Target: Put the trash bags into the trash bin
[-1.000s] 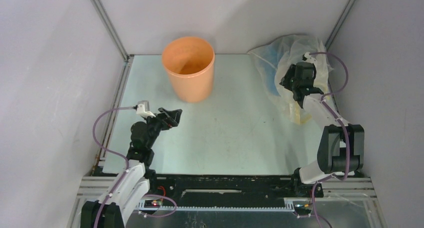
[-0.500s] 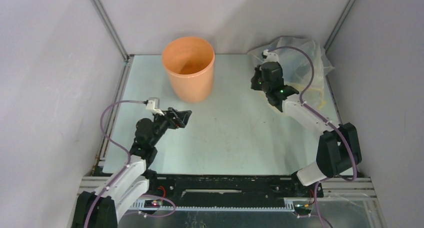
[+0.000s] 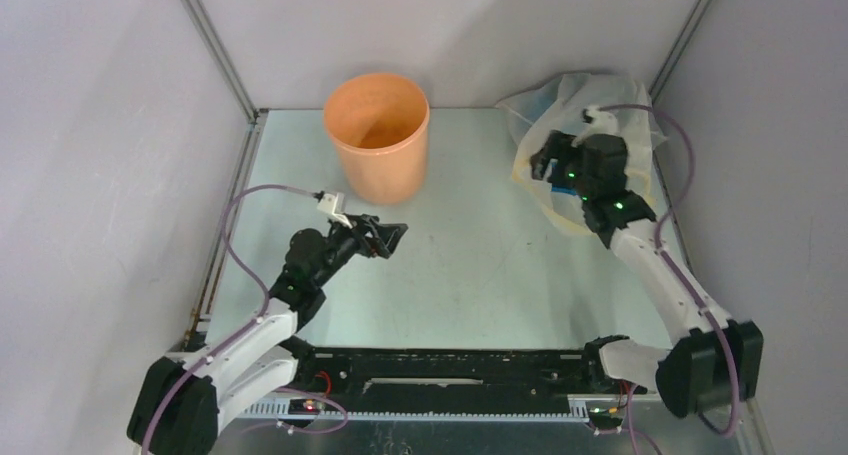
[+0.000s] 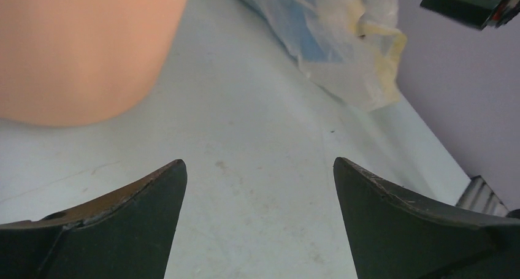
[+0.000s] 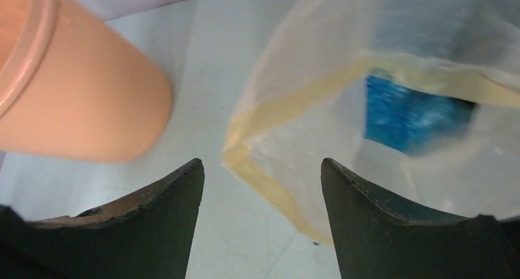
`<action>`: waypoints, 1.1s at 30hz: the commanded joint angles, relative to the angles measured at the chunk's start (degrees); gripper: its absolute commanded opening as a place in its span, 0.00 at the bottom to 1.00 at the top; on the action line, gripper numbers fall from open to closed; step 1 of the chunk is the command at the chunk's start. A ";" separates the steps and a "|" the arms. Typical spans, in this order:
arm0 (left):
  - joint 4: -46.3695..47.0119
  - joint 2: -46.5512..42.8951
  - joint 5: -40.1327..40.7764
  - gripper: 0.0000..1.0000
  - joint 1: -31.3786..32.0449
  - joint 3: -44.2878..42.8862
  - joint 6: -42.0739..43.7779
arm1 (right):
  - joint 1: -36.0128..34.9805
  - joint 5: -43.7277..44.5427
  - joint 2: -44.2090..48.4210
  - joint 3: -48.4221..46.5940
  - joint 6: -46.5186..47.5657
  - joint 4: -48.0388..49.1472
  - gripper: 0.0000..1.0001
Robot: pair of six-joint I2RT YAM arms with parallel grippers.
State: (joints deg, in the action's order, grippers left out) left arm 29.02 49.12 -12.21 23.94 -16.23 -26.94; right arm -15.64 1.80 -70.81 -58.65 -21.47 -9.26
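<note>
The orange trash bin (image 3: 376, 135) stands upright at the back, left of centre; it also shows in the left wrist view (image 4: 80, 46) and the right wrist view (image 5: 80, 107). Blue trash-bag film (image 5: 408, 116) shows through a clear sack (image 3: 590, 105) at the back right, and faintly in the left wrist view (image 4: 303, 30). My right gripper (image 3: 541, 165) (image 5: 260, 161) is open and empty, above the sack's left edge with its yellow band. My left gripper (image 3: 397, 237) (image 4: 257, 162) is open and empty over bare table, in front and to the right of the bin.
The clear sack (image 4: 343, 40) with pale yellow parts lies in the back right corner against the walls. Grey walls enclose the table on three sides. Metal rails run along the left edge (image 3: 232, 205) and the near edge.
My left gripper has moved right, toward the table's middle. My right gripper swung left off the sack, then came back to the sack's left edge. The left stayed open; the right closed and is opening again.
</note>
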 commanded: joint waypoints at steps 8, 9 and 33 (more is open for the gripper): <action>-0.89 15.23 10.03 0.96 14.44 -18.10 2.14 | 12.16 -5.53 12.19 14.06 -7.05 1.68 0.72; -0.89 17.83 10.02 0.96 15.19 -19.89 2.31 | 12.54 -5.50 12.27 14.51 -7.13 1.82 0.70; -7.90 64.56 8.85 0.75 21.02 -65.20 2.20 | 14.11 -2.76 10.18 24.51 -9.63 11.76 0.44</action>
State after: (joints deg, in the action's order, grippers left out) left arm 22.15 110.06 -3.18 44.91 -76.31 -24.93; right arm -1.91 -2.35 -60.03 -34.22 -30.44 -1.10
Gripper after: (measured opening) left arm 0.743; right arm 0.441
